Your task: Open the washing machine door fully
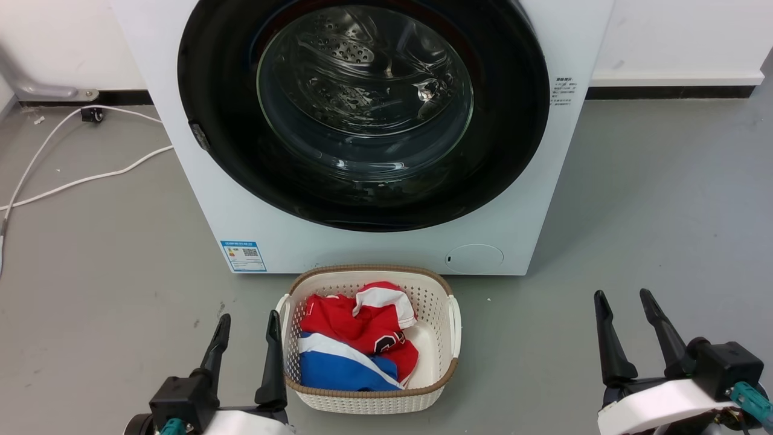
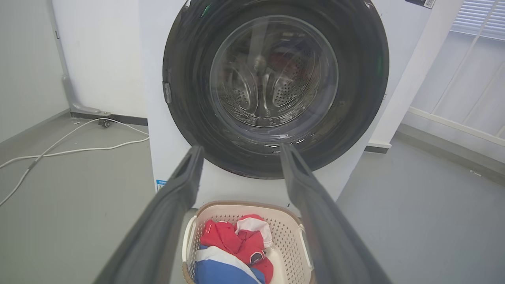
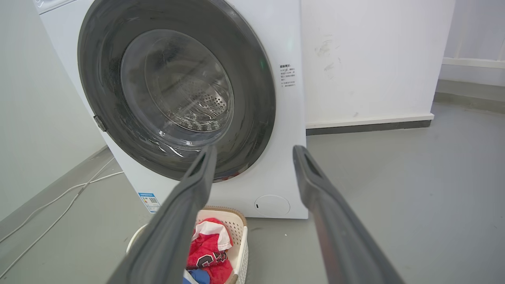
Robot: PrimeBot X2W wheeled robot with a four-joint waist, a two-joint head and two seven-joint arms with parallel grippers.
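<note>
Shut washing machine door (image 1: 362, 115), with two robot tools held low in front of it.
The door, a glossy black ring around clear domed glass, lies flat against the white washing machine (image 1: 374, 251) at the far edge of the floor (image 1: 96, 254), by the wall. A cream basket (image 1: 369, 268) of red, white and blue clothes (image 1: 356, 341) sits on the floor just before it. The left tool (image 1: 249, 316), just beside the basket, and the right tool (image 1: 622, 294), well apart from it, both have their fingers spread and hold nothing.

Closed washing machine door (image 1: 362, 115) behind clothes basket (image 1: 436, 305)
</note>
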